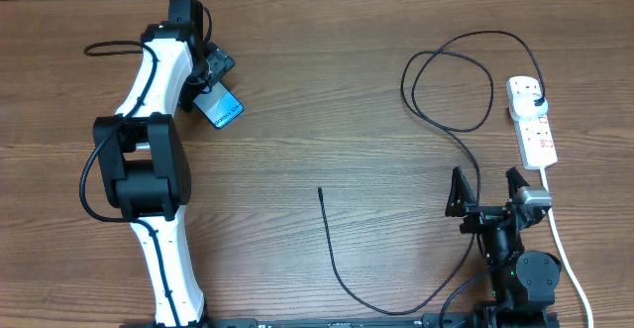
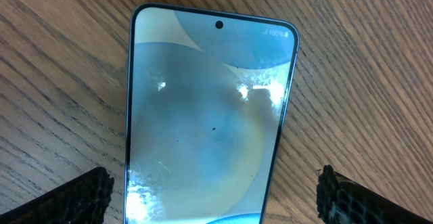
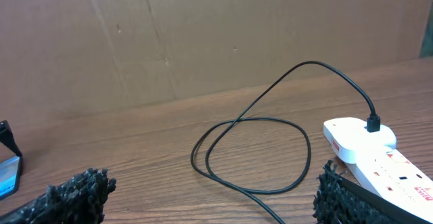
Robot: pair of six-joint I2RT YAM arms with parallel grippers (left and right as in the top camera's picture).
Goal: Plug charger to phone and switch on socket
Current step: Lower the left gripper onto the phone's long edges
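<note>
The phone [image 2: 210, 116] is right under my left gripper [image 2: 215, 198], fingers spread wide, nothing pinched. My right gripper [image 1: 487, 189] is spread and empty too, near the socket [image 1: 532, 120], where the charger [image 3: 373, 123] is already plugged in. Looks like step one: grab the phone, then fetch the loose cable tip [image 1: 320, 190] mid-table.

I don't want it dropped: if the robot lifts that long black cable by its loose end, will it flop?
Probably floppy: the cable lies in loose loops, so it would likely sag and trail. It looks thin, so probably light. Its other end sits plugged into the power strip, so a hard pull might drag that.
</note>
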